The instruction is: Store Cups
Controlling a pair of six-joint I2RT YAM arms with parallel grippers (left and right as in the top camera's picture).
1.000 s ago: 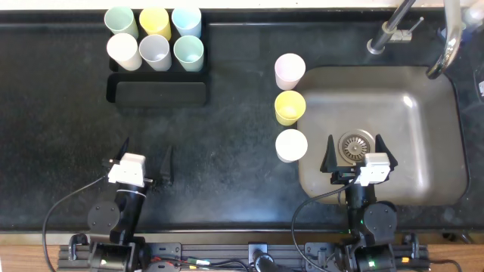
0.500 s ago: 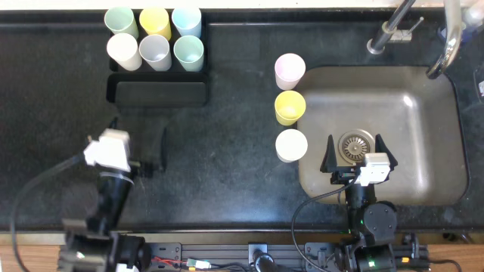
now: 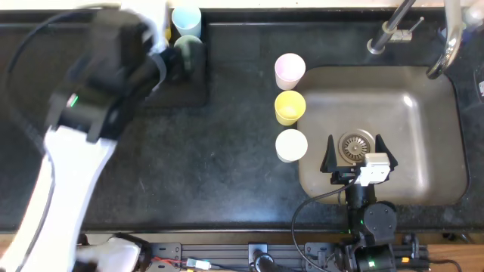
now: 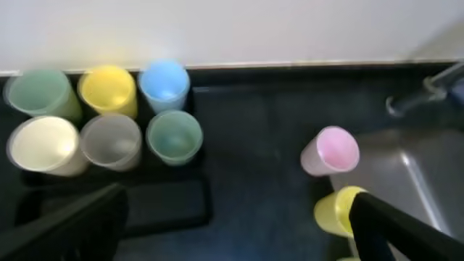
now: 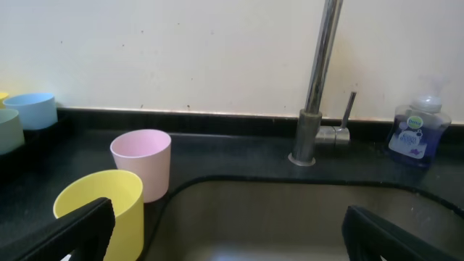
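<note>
The dark table [image 3: 227,166] is seen with a steel sink [image 3: 423,113] set into its right part. A faucet [image 5: 319,80] and a soap bottle [image 5: 415,134] are placed behind the sink. The left arm [image 3: 83,113] is held high above the table's rear left part, over a black tray [image 4: 174,210].

Six stored cups [image 4: 110,141] are kept upright in the tray in two rows of three. Green, yellow and blue ones are set at the back, with cream, grey and green ones in front.

Three more are lined up on the table just beside the sink's left rim: a pink cup [image 3: 290,69], a loose yellow cup [image 3: 290,107] and a white cup [image 3: 291,145].

The left end effector [image 4: 235,196] is spread wide, with nothing gripped. The right end effector [image 3: 355,147] is likewise spread wide above the sink drain [image 3: 353,145].
</note>
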